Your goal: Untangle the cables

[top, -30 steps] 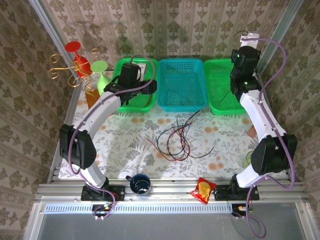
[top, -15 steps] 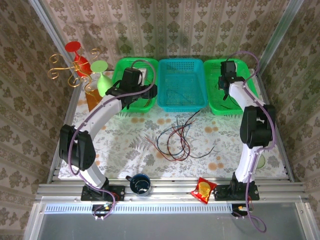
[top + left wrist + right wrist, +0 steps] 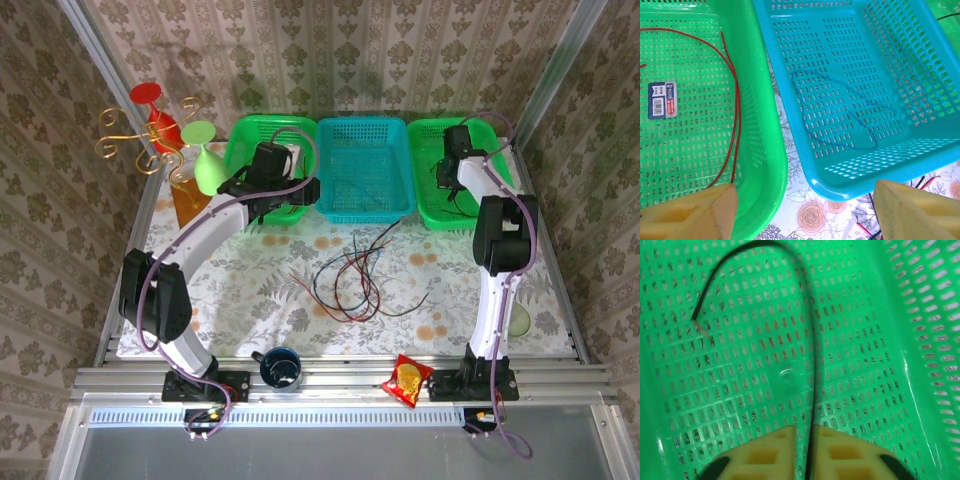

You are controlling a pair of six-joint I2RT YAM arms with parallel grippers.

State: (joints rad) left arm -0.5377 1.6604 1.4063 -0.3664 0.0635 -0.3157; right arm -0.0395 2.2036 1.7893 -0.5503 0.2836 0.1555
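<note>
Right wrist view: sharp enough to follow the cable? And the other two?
Right wrist view: soft and heavily green-tinted, yet the thin black cable stands out against the green perforated plastic basket. Left wrist view: crisp, evenly lit, the thin blue cable faint on the teal plastic basket. Top external view: evenly lit, the tangled cables small but distinct.
</note>
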